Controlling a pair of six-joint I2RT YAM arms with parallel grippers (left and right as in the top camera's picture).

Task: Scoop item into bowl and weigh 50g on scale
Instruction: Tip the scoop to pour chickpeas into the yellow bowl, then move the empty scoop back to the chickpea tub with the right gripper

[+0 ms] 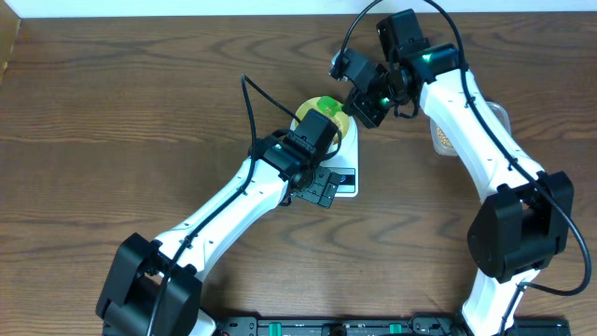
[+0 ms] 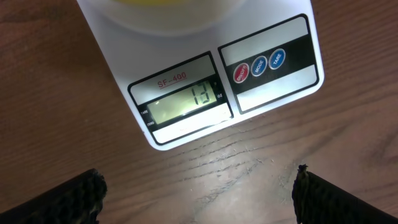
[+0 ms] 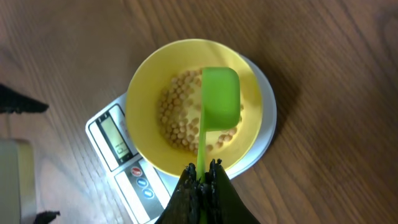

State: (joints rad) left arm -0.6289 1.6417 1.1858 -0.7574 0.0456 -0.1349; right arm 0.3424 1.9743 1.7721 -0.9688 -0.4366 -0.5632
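While right fingers [image 3: 188,194] pinch green scoop [image 3: 221,96] over beans [image 3: 176,119] in bowl [image 3: 144,84], left fingers [image 2: 339,200] splayed beside scale [image 2: 273,87]

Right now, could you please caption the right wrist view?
Right end effector holds a green scoop over beans in the yellow bowl on the scale.

The green scoop [image 3: 221,93], pinched in the right gripper [image 3: 202,180], covers the middle of the bowl [image 3: 146,87] and blocks entry from above. The left gripper [image 2: 198,183] hovers spread wide before the display end of the scale [image 2: 267,81], closing that side. The table [image 1: 112,112] to the left lies open.
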